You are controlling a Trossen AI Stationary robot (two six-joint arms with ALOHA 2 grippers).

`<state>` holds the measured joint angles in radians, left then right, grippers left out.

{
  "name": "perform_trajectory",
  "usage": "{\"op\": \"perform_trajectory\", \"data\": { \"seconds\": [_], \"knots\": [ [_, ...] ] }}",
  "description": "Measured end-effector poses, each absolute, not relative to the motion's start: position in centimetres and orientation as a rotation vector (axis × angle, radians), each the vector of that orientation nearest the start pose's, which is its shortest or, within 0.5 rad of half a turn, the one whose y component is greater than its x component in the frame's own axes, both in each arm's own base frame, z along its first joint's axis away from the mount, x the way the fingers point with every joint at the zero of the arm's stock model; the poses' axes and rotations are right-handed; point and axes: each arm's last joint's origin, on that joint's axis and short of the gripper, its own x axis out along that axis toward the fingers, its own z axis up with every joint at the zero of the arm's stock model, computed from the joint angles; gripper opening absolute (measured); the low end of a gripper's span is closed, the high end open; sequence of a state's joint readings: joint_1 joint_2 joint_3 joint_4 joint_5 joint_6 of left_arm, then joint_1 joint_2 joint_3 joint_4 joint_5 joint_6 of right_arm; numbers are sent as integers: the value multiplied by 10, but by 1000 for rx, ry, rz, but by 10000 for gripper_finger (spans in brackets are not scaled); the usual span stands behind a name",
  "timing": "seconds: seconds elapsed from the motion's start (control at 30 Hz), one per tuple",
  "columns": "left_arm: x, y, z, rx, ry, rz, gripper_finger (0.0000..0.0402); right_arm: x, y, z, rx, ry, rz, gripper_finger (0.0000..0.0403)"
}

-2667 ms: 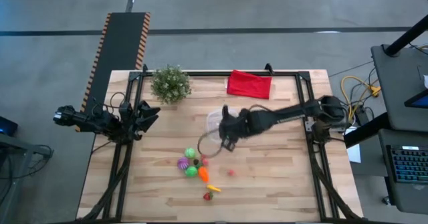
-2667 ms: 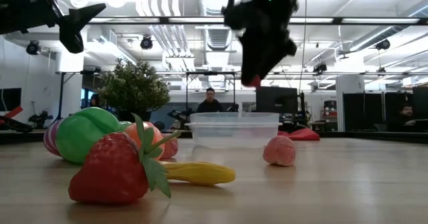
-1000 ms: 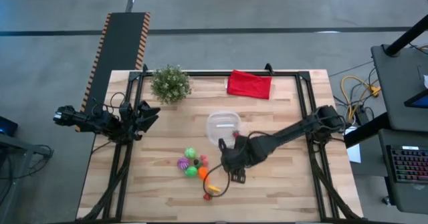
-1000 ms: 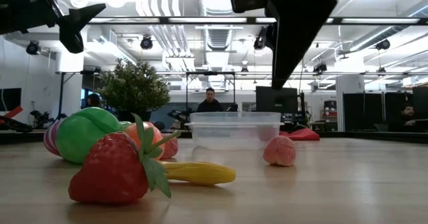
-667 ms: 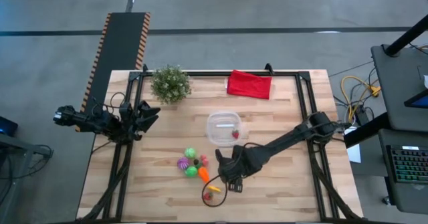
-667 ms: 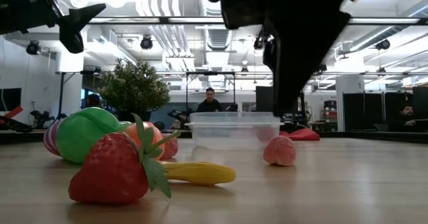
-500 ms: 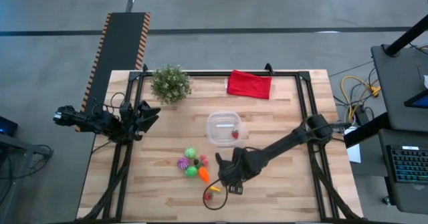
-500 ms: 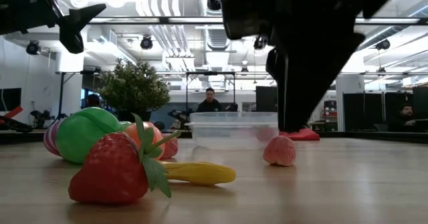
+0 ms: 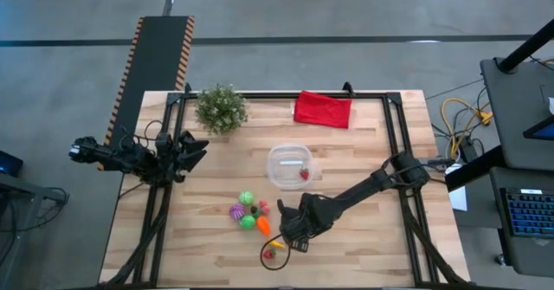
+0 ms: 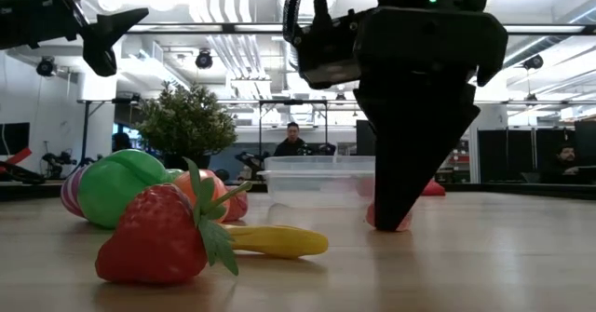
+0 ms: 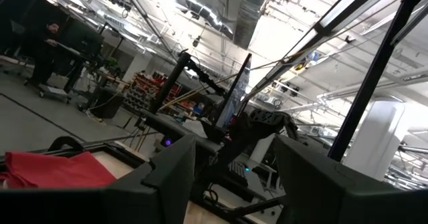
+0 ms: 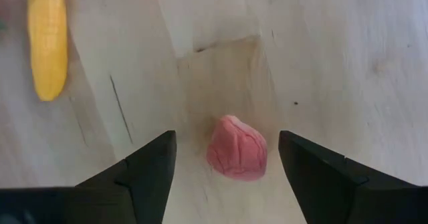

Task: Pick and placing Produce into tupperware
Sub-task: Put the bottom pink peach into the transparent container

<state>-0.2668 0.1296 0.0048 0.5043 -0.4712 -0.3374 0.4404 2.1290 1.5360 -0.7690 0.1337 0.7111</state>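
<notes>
Right wrist view — right tool (image 12: 227,167), fingers spread, straddles pink produce piece (image 12: 237,148).

pink produce piece (image 10: 386,221): mostly hidden behind right gripper (image 10: 410,177) in low view
yellow piece (image 12: 47,43): blurred, cut by picture edge
tupperware (image 10: 317,177): right side occluded

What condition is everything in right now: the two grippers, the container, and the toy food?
Right gripper: open, low over the table, fingers either side of the pink piece.
Pink piece: lying on the wood, not gripped.
Left gripper: open, parked over the table's left part.
Tupperware: upright, lidless, one red piece inside.
Strawberry: lying on the table.
Yellow piece: lying flat behind the strawberry.
Green piece: resting on the table in the cluster.
</notes>
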Motion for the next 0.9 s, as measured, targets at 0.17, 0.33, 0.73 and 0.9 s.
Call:
{"op": "perform_trajectory", "data": {
  "seconds": [0.17,0.33,0.73,0.9],
  "knots": [
    [96,-13,201,-470,-389,139,192,378,174,146,219,1313,-218,218],
    [96,-13,201,-470,-387,138,192,378,174,146,224,1314,-223,166],
    [96,-13,201,-469,-386,136,192,379,170,152,236,1311,-232,96],
    [96,-13,201,-469,-387,136,192,381,160,183,263,1258,-252,102]
  ]
}}
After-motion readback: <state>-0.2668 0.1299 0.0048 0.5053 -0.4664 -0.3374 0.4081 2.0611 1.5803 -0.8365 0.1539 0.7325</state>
